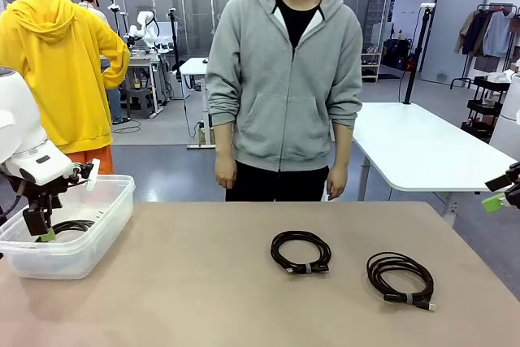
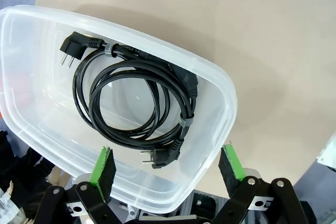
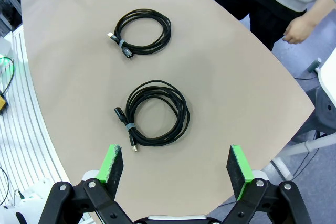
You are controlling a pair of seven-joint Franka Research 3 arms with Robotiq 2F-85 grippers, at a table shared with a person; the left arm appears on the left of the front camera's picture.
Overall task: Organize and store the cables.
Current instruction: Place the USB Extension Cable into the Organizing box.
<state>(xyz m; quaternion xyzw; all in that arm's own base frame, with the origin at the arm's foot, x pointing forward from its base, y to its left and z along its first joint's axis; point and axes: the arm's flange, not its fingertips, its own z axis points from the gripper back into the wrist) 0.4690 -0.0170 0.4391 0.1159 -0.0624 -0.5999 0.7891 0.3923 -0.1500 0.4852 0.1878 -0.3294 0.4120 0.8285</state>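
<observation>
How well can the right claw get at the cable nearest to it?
Probably yes. The right claw is open and faces the near cable, which lies flat on the bare table with nothing between them. The other cable lies apart.

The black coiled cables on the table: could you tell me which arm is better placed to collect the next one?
Right, probably: the right arm's fingers stand open facing the nearer black coiled cable, while the left arm's fingers hang over the clear plastic bin, well away.
</observation>
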